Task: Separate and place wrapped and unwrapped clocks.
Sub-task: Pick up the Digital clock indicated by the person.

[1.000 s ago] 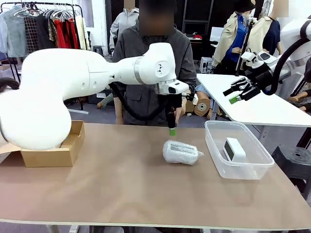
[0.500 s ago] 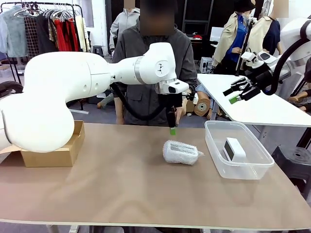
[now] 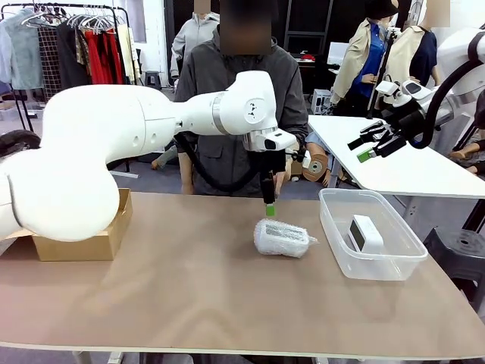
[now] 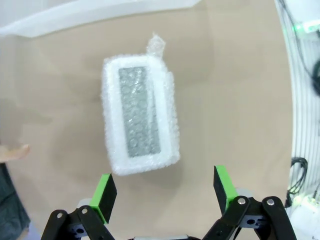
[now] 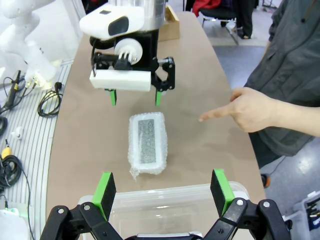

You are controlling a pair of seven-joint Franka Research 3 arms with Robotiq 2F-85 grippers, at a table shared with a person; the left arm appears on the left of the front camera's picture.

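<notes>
A: We note the wrapped clock (image 4: pixel 140 117): bubble wrap, grey speckled face, lying mid-table beneath the left gripper (image 4: pixel 164 192), whose jaws stand apart.

B: We log the white clock (image 3: pixel 366 233) inside the clear tub (image 3: pixel 375 267). The right gripper (image 3: pixel 362 149) also has its jaws apart and is empty.

White glossy arm (image 3: pixel 114 129) — black left hand (image 4: pixel 162 177), green pads (image 4: pixel 103 194).

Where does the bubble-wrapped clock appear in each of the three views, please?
Front view: wrapped clock, right of centre on the table, just under the left gripper.
Left wrist view: upper middle, beyond the open fingers.
Right wrist view: centre, between left gripper and clear tub.
Shared landmark: the left gripper's green fingers.
</notes>
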